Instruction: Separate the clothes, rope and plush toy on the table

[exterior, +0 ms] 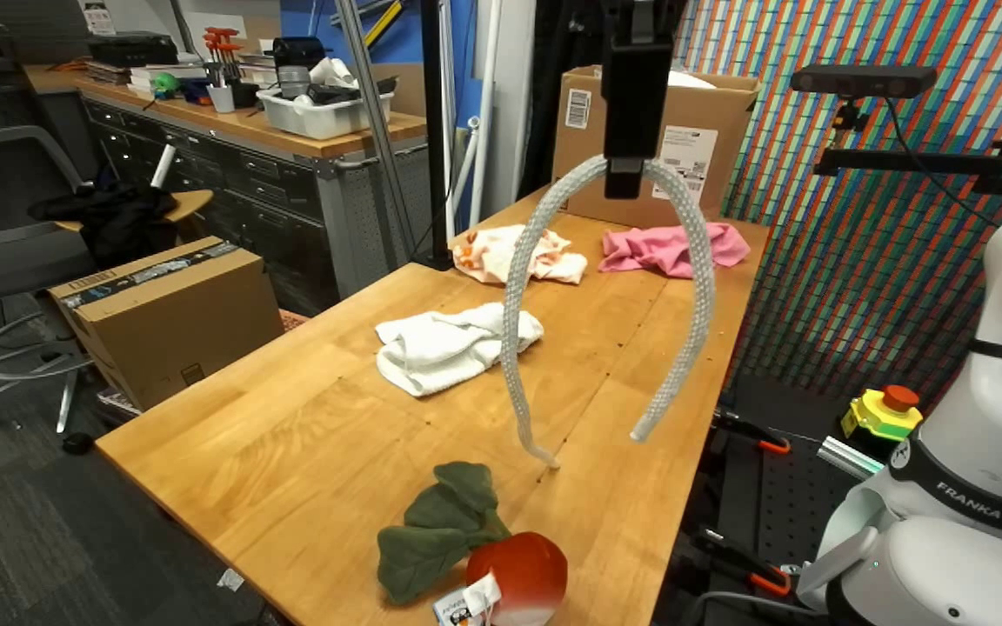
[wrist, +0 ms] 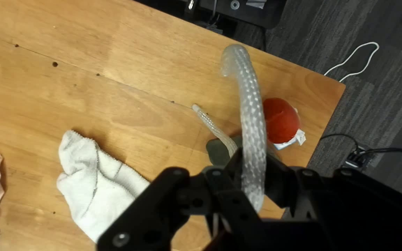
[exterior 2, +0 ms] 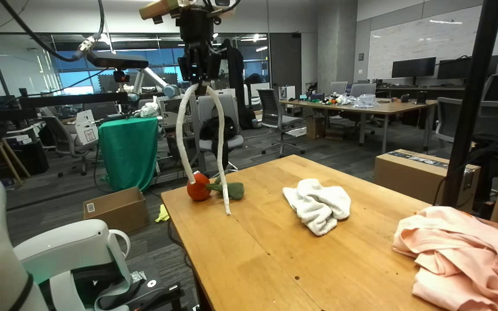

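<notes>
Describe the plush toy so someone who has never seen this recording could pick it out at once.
Start at the long wooden table and go to the end opposite the large cardboard box. Near that end, past the crumpled white cloth, lies the plush toy. Its round red-orange body and dark green leaves set it apart from that cloth and the pale rope hanging from the hand.

A closed, taped box [exterior: 175, 326] rests on the floor [exterior: 23, 496] in both exterior views. An office chair [exterior: 14, 265] stands next to it. Beyond the chair, a drawer bench [exterior: 270, 169] carries a loaded white tub [exterior: 320, 120]; a cup [exterior: 222, 99] holding red-handled tools [exterior: 221, 42] is located near the tub. In an exterior view, an open box [exterior 2: 121, 214] is positioned on the floor near a green cloth [exterior 2: 129, 149]. Monitors [exterior 2: 413, 68] stand in front of a wall-mounted whiteboard [exterior 2: 430, 41].
</notes>
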`<state>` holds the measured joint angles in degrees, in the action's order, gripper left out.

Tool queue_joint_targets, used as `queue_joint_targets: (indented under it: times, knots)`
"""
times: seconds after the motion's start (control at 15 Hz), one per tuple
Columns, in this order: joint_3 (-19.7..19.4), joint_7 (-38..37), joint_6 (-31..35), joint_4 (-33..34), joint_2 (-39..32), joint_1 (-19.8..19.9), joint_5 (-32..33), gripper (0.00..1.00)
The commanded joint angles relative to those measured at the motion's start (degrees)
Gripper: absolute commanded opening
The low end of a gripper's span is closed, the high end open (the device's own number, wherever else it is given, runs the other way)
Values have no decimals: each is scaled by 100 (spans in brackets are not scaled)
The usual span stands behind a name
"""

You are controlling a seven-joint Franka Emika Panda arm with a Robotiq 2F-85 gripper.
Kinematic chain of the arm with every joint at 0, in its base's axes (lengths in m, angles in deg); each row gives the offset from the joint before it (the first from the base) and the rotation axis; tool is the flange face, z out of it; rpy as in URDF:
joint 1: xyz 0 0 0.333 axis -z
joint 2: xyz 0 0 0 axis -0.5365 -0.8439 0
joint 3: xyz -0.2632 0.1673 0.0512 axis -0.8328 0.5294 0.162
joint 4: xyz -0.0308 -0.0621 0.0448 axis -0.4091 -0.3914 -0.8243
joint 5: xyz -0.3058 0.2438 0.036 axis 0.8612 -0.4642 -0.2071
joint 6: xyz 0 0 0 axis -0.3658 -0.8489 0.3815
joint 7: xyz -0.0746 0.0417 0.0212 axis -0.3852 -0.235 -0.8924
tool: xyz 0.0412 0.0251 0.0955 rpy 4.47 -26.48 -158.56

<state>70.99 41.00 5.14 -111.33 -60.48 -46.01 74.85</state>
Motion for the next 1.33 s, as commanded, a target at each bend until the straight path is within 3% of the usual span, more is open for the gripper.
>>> queue_joint_targets:
  times: [0.0,0.47,1.0,1.27]
  knots:
    - [-45,157,579,-401,213,-18,-330,9]
    - [-156,-47,1735,-1345,680,-4,-1043,9]
    - [-421,-267,2901,-2893,1662,42,-2132,9]
    - [-955,-50,3067,-3929,2354,392,-2113,9]
